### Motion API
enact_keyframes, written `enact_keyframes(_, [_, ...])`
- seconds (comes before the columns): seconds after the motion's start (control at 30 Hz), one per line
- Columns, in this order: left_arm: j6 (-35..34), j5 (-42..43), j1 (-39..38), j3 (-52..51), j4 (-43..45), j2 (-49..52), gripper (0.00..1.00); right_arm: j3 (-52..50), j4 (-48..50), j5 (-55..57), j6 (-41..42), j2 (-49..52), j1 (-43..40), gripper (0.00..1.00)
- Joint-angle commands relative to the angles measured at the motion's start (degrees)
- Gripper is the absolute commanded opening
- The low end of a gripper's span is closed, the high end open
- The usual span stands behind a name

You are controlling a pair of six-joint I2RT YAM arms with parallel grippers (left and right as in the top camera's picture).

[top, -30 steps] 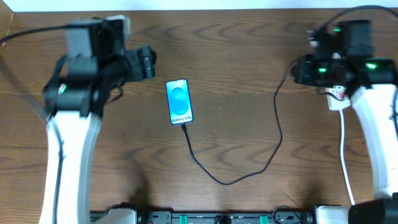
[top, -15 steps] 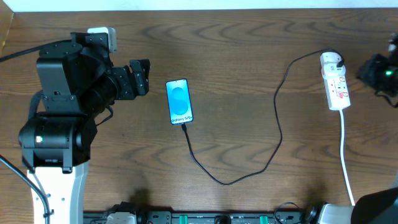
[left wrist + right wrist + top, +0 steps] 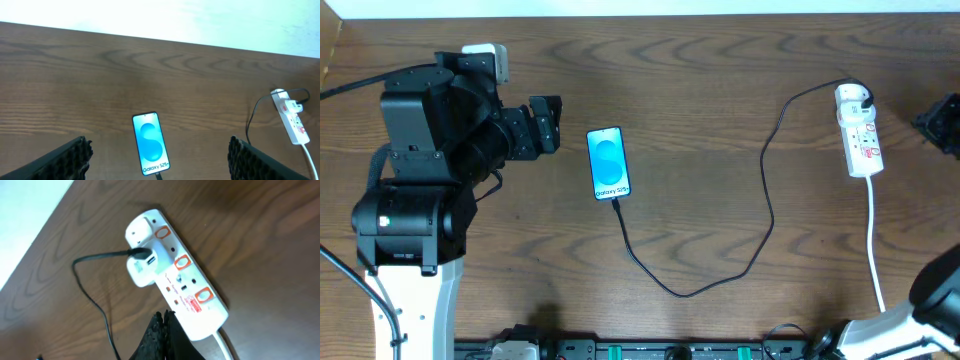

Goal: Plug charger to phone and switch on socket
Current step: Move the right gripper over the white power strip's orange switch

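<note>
The phone [image 3: 608, 163] lies screen up, lit blue, left of the table's middle. The charger cable [image 3: 680, 292] runs from the phone's bottom edge in a loop to its white plug head [image 3: 856, 97], which sits in the socket strip [image 3: 863, 143] at the far right. My left gripper [image 3: 546, 122] is open and empty, just left of the phone; in the left wrist view the phone [image 3: 150, 143] lies between its fingers [image 3: 159, 147]. My right gripper [image 3: 163, 322] is shut and empty, next to the strip [image 3: 185, 280]. In the overhead view it [image 3: 946, 124] is at the right edge.
The strip's white cord [image 3: 873, 240] runs down toward the front edge on the right. The strip also shows far right in the left wrist view [image 3: 291, 116]. The table's back edge meets a pale surface [image 3: 160, 17].
The right arm has swung off the strip to the right edge, uncovering strip and plug. The left arm shifted slightly a second ago and has held still since.
</note>
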Motion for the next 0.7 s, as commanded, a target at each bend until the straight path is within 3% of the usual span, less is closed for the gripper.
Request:
enact_keyframes(0.0, [-0.52,-0.37,0.17,-0.17,0.00,0.13,0.89,0.44,1.90,-4.70,2.69,4.17,-0.35,0.01])
enact_keyframes(0.27, [-0.52,-0.37,0.17,-0.17,0.00,0.13,0.89,0.44,6.19,-4.87,9.49,10.97,-0.35,0.01])
enact_keyframes(0.67, [-0.52,-0.37,0.17,-0.17,0.00,0.13,0.89,0.44,11.23,-5.27,10.69,15.87,1.16,0.01])
